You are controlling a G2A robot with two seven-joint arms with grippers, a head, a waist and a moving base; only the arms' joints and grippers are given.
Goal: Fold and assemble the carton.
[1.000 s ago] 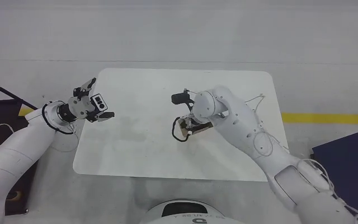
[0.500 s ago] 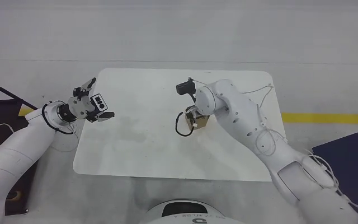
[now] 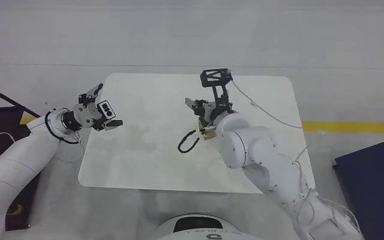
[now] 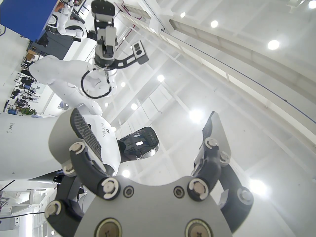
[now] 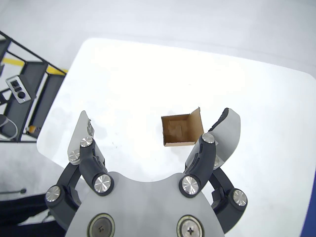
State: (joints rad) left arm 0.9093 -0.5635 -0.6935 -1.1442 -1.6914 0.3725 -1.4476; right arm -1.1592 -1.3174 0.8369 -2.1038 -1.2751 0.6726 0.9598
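Right gripper [image 5: 155, 113] spread above carton [image 5: 181, 130]; we swing the wrist round, still high and off to one side. Left gripper [image 4: 143, 117] released, table's [image 3: 150, 156] 9 o'clock.

1. The table [image 3: 150, 156] is lying with its long sides running left to right.
2. The carton [image 5: 181, 130] is sitting on the table near its middle, slightly to the right (its open side is facing up).
3. The right gripper [image 5: 155, 114] is hanging above the carton, apart from it.
4. The left gripper [image 3: 106, 106] is hovering over the table's left edge, well apart from the carton.
5. A floor stripe [image 3: 345, 126] is running off beyond the table's right edge.
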